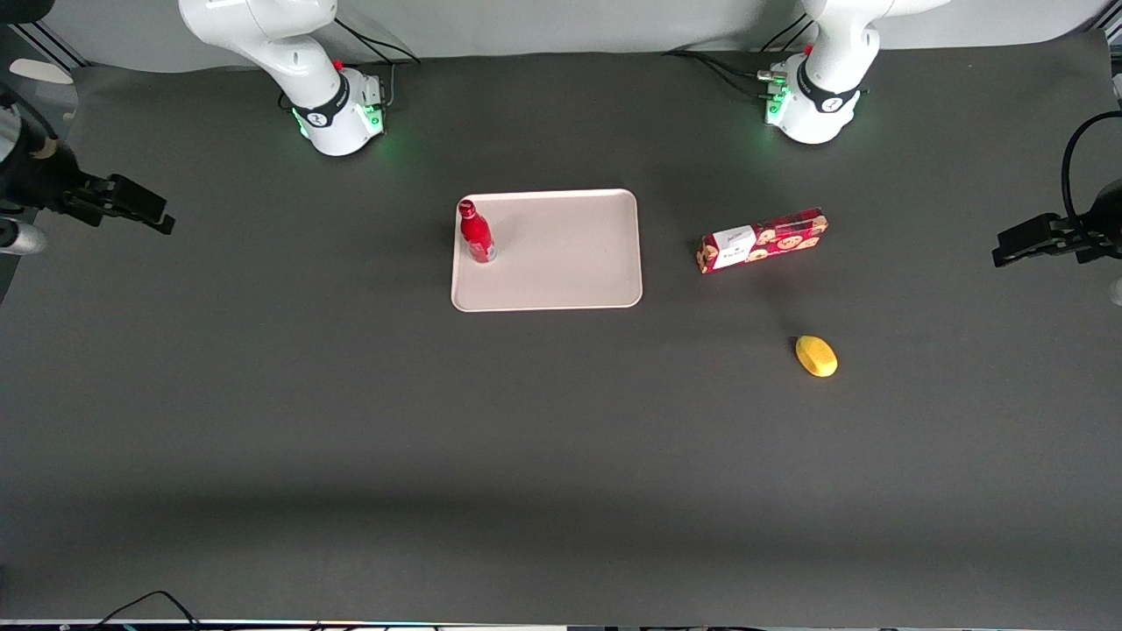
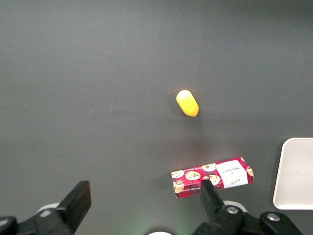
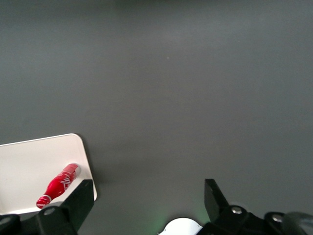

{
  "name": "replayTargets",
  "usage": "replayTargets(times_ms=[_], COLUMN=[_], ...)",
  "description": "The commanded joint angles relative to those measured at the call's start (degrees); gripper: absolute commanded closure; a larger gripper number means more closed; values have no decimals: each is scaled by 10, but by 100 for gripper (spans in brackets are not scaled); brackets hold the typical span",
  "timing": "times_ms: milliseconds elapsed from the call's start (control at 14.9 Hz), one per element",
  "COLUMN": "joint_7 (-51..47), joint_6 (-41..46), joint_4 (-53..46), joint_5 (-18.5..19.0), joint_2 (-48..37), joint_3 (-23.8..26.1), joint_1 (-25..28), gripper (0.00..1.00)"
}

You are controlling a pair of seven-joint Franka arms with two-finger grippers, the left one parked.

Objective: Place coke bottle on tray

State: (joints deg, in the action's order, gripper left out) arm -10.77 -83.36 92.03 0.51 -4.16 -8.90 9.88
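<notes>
The coke bottle (image 1: 476, 235), glossy red with a red cap, stands upright on the pale tray (image 1: 561, 263), close to the rim at the tray's end toward the working arm. In the right wrist view the coke bottle (image 3: 58, 185) shows on the tray (image 3: 29, 166) near its rounded corner. My gripper (image 1: 151, 210) hangs well away from the tray, out at the working arm's end of the table. The gripper (image 3: 148, 185) is open, with only bare dark table between its fingers.
A red cookie box (image 1: 763, 240) with a white label lies beside the tray toward the parked arm's end. A yellow oval object (image 1: 816, 356) sits nearer the front camera than the box. Both arm bases (image 1: 337, 114) stand farther back.
</notes>
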Motion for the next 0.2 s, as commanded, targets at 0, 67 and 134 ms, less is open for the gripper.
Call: replayTargets(times_ms=[0,67,134], joint_7=[1,-2,0], joint_6=[12,12,12], joint_4=[-15,-15,-16], joint_5=[8,8,8], joint_2=[14,16,17], joint_3=[-13,-13,-13], joint_1=[8,8,8], gripper=[0,0,0])
